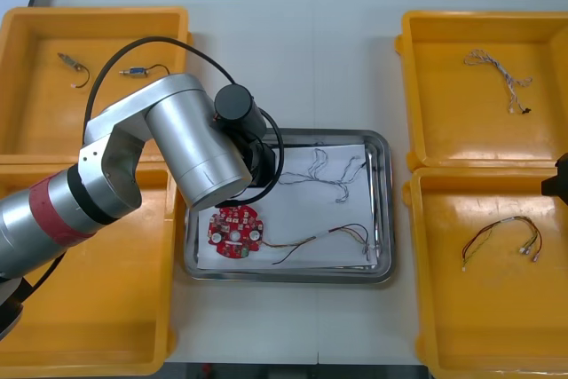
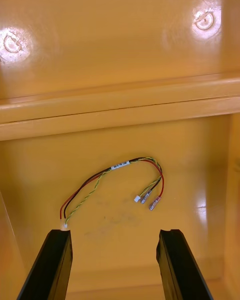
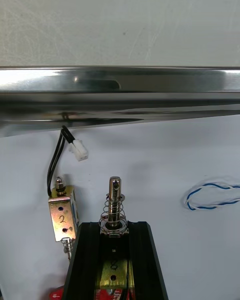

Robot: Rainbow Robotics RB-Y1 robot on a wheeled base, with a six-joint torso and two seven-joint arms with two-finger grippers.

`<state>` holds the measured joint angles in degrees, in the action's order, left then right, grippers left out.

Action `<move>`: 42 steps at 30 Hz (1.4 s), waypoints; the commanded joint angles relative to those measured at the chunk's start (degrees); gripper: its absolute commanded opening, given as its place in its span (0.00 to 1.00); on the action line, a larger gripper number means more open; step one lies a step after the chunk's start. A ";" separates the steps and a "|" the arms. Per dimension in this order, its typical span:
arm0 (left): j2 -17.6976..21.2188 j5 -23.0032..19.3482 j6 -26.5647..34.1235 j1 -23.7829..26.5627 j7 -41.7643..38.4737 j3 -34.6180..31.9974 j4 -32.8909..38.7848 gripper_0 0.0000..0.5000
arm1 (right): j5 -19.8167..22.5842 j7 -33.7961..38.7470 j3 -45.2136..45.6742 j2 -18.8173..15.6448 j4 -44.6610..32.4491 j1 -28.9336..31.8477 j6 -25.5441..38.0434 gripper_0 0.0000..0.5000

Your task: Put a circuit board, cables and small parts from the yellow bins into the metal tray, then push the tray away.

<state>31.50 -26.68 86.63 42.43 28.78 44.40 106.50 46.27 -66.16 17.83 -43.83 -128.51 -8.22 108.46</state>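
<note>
The spring-tipped small metal part (image 3: 114, 200) is clamped in the left gripper (image 3: 114, 226) over the metal tray (image 3: 120, 85), beside a second small metal part (image 3: 62, 215); the right gripper (image 2: 114, 237), fingers apart, hovers over the red and yellow cable (image 2: 115, 175) in a yellow bin (image 2: 35, 165).

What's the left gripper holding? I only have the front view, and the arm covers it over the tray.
Observer: The left gripper is shut on a small metal part, whose spring-wound pin sticks out past the fingers.
Operator: Anything lying near it?
Observer: Yes. A second small metal part, marked 2, lies on the white inside of the tray, right beside the fingers.
Operator: And the other arm?
Observer: The right gripper is open above the red and yellow cable in its yellow bin, not touching it.
</note>
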 commanded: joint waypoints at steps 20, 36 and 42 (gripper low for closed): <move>-1.26 1.01 -3.13 2.57 -6.81 1.92 -1.21 0.00 | 1.10 -2.92 1.33 0.85 -1.21 0.75 -1.15 1.00; -1.26 1.54 -3.92 2.66 -7.16 2.36 -2.26 0.62 | 2.51 -3.01 1.33 1.38 -1.30 0.75 -1.32 1.00; -1.26 1.80 -3.92 2.66 -7.16 2.27 -2.26 0.93 | 2.68 -3.10 1.33 1.29 -1.48 0.75 -1.41 1.00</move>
<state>31.45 -25.66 83.23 42.64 25.52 45.81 103.74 48.36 -66.35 17.83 -43.01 -128.53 -8.22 107.67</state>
